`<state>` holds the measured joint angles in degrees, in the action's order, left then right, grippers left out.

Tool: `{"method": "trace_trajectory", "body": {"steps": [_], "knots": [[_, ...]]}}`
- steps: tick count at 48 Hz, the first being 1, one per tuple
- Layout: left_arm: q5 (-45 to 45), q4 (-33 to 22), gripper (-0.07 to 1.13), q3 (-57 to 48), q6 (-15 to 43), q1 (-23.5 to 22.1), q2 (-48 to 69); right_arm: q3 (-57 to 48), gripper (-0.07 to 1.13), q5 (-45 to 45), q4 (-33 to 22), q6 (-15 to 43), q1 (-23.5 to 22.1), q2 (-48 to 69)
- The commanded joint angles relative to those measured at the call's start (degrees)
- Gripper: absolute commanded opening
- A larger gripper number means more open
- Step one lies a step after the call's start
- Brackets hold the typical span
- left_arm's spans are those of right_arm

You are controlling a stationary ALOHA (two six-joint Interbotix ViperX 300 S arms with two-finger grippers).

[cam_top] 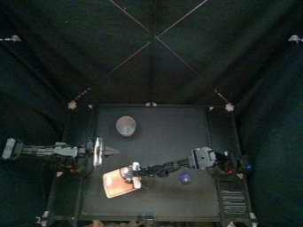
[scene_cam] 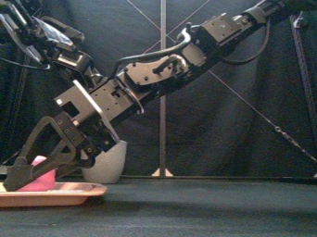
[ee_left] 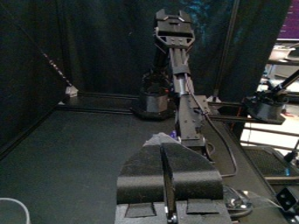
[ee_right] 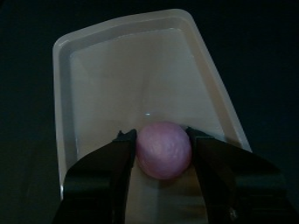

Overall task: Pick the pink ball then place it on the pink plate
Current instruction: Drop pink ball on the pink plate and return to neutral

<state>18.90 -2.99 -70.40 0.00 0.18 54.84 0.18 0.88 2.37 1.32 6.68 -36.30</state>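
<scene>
Pink ball (ee_right: 163,150) pinched by right gripper (ee_right: 163,140) over plate (ee_right: 111,70).

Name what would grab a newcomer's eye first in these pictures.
The right end effector, reaching across from the right, grips the pink ball over the pink tray at the table's front left. Behind the tray stands the tall grey speckled cup, and a small purple toy lies to the tray's right. The left end effector hangs shut near the table's left edge.

Dim in here: black curtains (cam_top: 71,53) swallow the light, and the surface (cam_top: 166,124) shows barely lighter. The tray (ee_right: 111,79) glows pale, one tiny glint just beside the ball (ee_right: 163,149).
</scene>
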Motion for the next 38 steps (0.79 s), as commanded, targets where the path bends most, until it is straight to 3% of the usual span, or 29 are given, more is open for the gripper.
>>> {"method": "trace_trajectory", "body": {"steps": [1,8,18,38], "knots": [[0.88,0.18,0.0,0.7,0.0,0.0,-0.26,1.23,0.82,0.26,0.0,0.18,-0.26,1.58],[0.88,0.18,0.0,0.7,0.0,0.09,-0.26,-0.35,0.87,2.11,-0.26,0.0,-0.18,3.43],[0.88,0.0,0.0,0.53,0.0,0.09,-0.26,-8.26,0.87,12.13,0.0,0.09,-0.26,10.02],[0.88,0.0,0.0,-0.18,0.0,0.09,-0.26,-35.16,0.87,35.24,3.78,0.0,-0.7,28.39]]}}
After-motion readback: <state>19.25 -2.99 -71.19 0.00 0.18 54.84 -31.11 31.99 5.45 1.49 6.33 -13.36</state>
